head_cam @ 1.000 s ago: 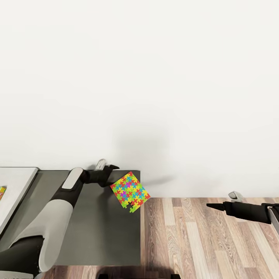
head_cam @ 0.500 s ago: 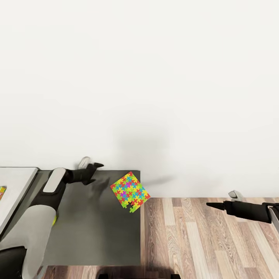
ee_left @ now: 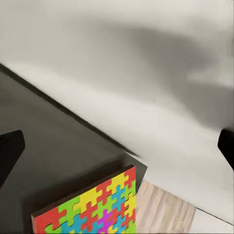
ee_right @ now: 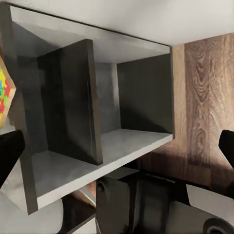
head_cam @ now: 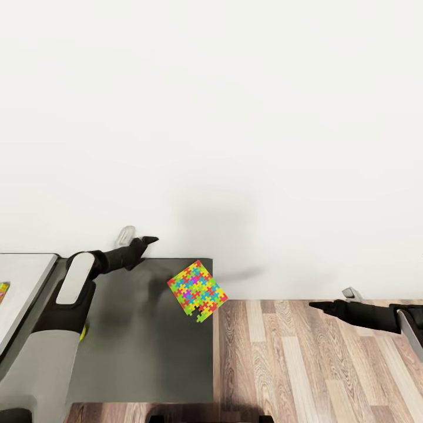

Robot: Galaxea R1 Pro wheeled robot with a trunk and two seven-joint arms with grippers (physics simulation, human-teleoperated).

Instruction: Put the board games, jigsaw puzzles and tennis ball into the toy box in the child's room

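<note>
No legible text, label, brand, number or sign was found on any surface in the three views.

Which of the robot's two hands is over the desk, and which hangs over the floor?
The left gripper is the one over the dark grey desk wing, near its back edge, apart from the jigsaw puzzle. The right gripper hangs over the wood floor.

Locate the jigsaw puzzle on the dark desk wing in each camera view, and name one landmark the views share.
Head view: jigsaw puzzle at the dark desk wing's far right corner, overhanging the edge.
Left wrist view: lower centre, on the dark top.
Right wrist view: a colourful sliver at the left edge.
Shared landmark: the wood-plank floor.
</note>
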